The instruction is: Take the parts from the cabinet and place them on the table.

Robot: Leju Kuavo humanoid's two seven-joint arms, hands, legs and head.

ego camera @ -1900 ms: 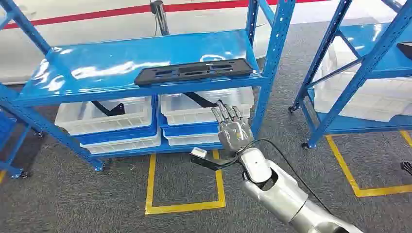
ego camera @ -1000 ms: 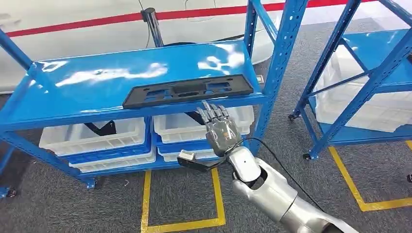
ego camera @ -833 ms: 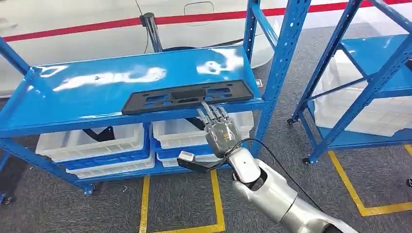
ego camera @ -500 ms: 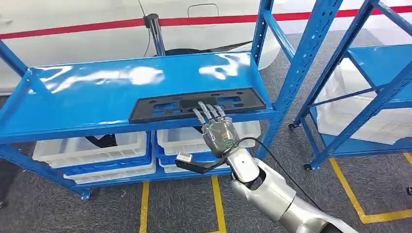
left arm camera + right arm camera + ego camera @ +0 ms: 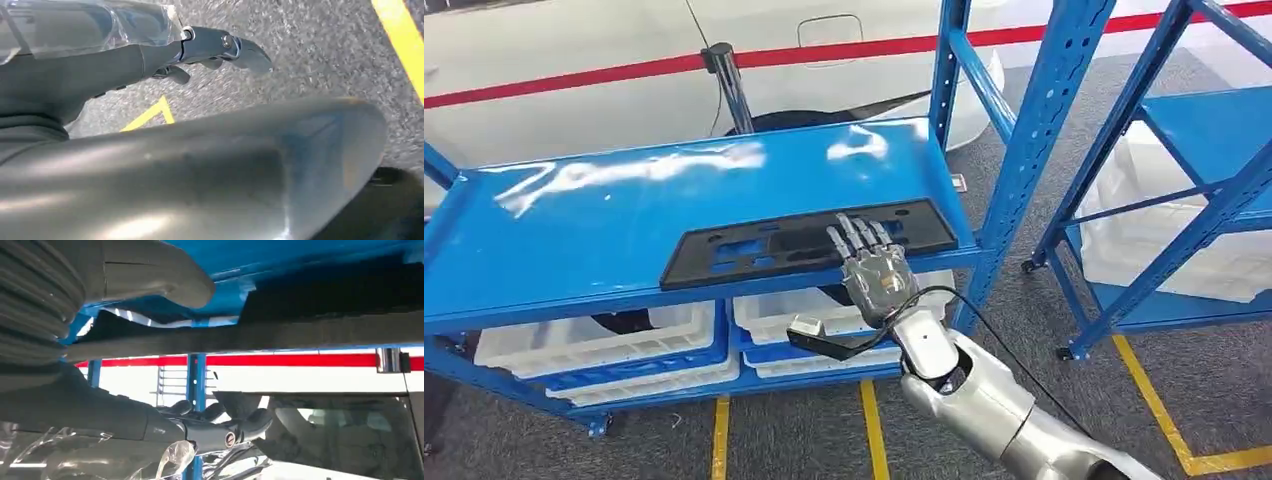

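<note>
Right hand point(image 5: 876, 272) is up at the front edge of the blue shelf point(image 5: 604, 215), fingers straight and spread apart, holding nothing. Fingertips overlap the near edge of the black part point(image 5: 809, 243) in the head view; cannot tell if they touch it or hover just over it.

The black part is a long flat panel with cutouts, lying flat on the shelf near its front lip. Long axis runs left-right along the shelf edge, across the hand's reach, not in line with it. The hand meets it right of its middle, so most of the panel's length lies to the hand's left.

Right wrist view: thumb point(image 5: 150, 275) sits just beside the dark part point(image 5: 320, 330), with the blue shelf close by.

Left hand point(image 5: 220, 47) is at the robot's side over grey floor point(image 5: 325, 55), well apart from the shelf; fingers look loosely curled with nothing in them, but cannot tell for sure. Right hand is clearly the nearer one.

Judgement: step is reach-to-grasp, task barely begun. An off-centre hold on a long panel may let the left end sag or drag.

White bins point(image 5: 584, 345) sit on the lower level.
</note>
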